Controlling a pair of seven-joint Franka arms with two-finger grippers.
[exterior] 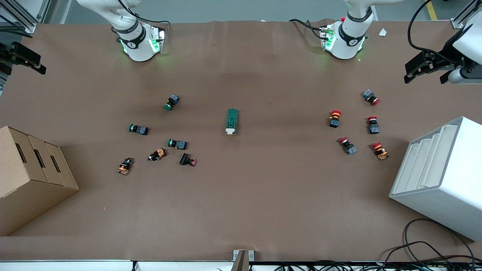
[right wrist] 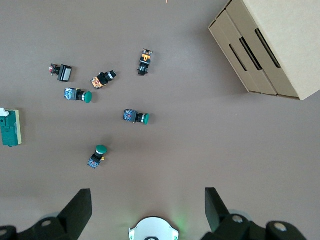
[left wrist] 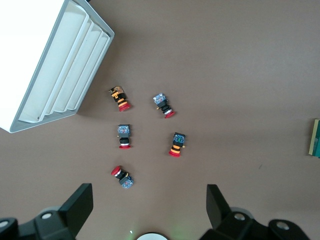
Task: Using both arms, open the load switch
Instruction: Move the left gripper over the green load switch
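The load switch (exterior: 232, 121), a dark green oblong block with a cream lever end pointing toward the front camera, lies alone at the table's middle. It shows at the edge of both wrist views (left wrist: 316, 138) (right wrist: 10, 128). My left gripper (exterior: 425, 77) hangs open high over the left arm's end of the table, with nothing between its fingers (left wrist: 148, 202). My right gripper (exterior: 22, 60) hangs open over the right arm's end, also holding nothing (right wrist: 147, 205). Both are well away from the switch.
Several green, orange and black push buttons (exterior: 177, 143) lie scattered toward the right arm's end, near a cardboard box (exterior: 30, 177). Several red-capped buttons (exterior: 348, 145) lie toward the left arm's end, beside a white slotted rack (exterior: 444, 169). Cables (exterior: 425, 248) trail at the front edge.
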